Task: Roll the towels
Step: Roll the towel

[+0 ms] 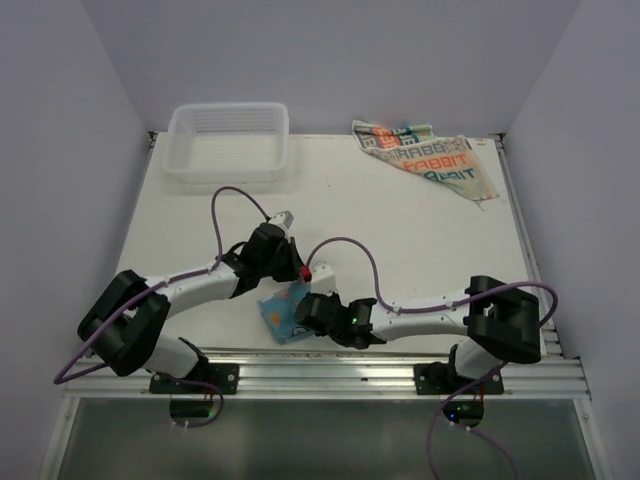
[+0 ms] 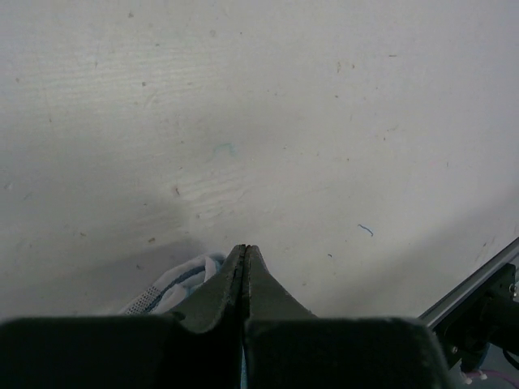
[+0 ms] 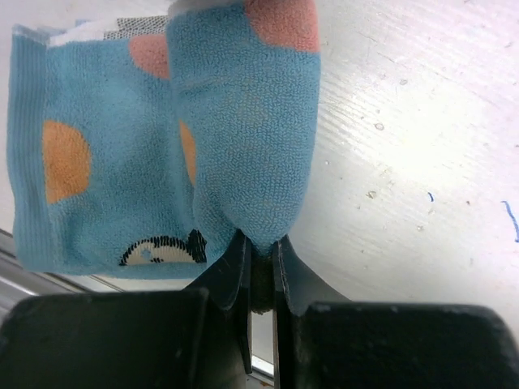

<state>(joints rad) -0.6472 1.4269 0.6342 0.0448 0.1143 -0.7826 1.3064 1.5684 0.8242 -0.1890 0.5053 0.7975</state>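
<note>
Right end effector (image 3: pixel 261 253) is clamped on a fold of the blue towel (image 3: pixel 243 121). Its fingers (image 3: pixel 231 275) are nearly together, w/ just a pinch of cloth squeezed btw the tips. The towel is blue terry w/ orange + pink dots, and a small black-outlined figure is printed near one edge. Ahead of the tips the pinched fold is seen bulging out as a rounded hump. The rest of the cloth is spread flat on the table (image 3: pixel 422 162), ahead and to the left of the tips in the wrist view. Bare white table is seen to their right.

Left end effector (image 2: pixel 245 258) is closed, tips pressed together, nothing caught btw them afaict. A bit of pale ribbed towel edge is seen just below-left of its tips; whether it's touched can't be told.

From the top view both end effectors are positioned close together at the blue towel. The cream "RABBIT" towel (image 1: pixel 430 160) is laid crumpled well apart from both, far beyond the right end effector. A white slatted basket (image 1: pixel 228 140) is set far beyond the left one.
</note>
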